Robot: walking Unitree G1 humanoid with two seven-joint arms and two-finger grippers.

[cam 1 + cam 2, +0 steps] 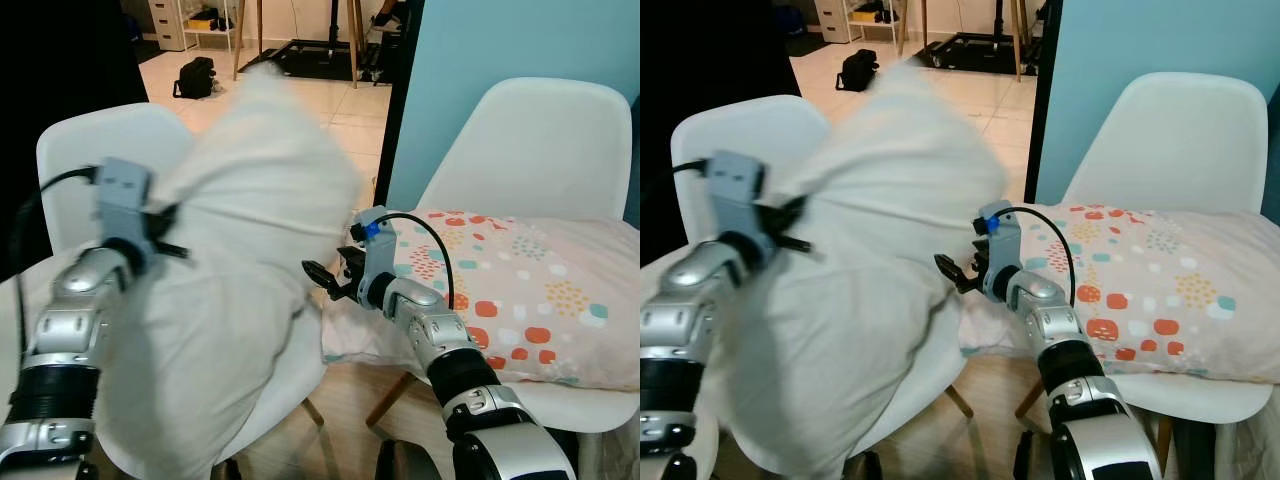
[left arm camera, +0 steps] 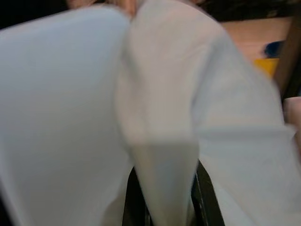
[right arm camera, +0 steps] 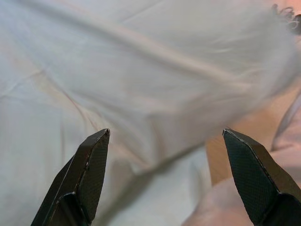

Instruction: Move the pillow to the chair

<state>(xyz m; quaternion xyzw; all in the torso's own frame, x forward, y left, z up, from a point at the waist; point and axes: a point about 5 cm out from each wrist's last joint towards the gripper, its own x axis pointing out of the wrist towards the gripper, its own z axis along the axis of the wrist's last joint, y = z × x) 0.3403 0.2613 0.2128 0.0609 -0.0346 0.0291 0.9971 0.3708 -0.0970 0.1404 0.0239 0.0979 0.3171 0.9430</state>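
The left gripper [image 2: 162,207] is closed on a fold of the white pillow [image 1: 240,250]; in the left wrist view the cloth is pinched between its two black fingers [image 2: 134,202], and the fabric spreads out above and to the right of them. The pillow is big and plain white, a little blurred at its top, and it hangs from this grip above and in front of the left white chair [image 1: 95,150], covering most of its seat (the backrest stays visible behind the left arm). The right gripper [image 1: 322,278] is wide apart, its fingers [image 3: 87,174] spread with nothing between them, and it is just beside the right edge of the white pillow, pointing at it; whether the tips touch the cloth I cannot tell. To the right of the white pillow stands a second white chair [image 1: 540,140], and on its seat lies a patterned pillow [image 1: 520,290] with orange, teal and yellow spots, flat and reaching over the front edge. Behind the white pillow the tiled floor [image 1: 330,105] goes back to a black bag [image 1: 195,77], and a blue wall [image 1: 470,50] rises behind the second white chair.
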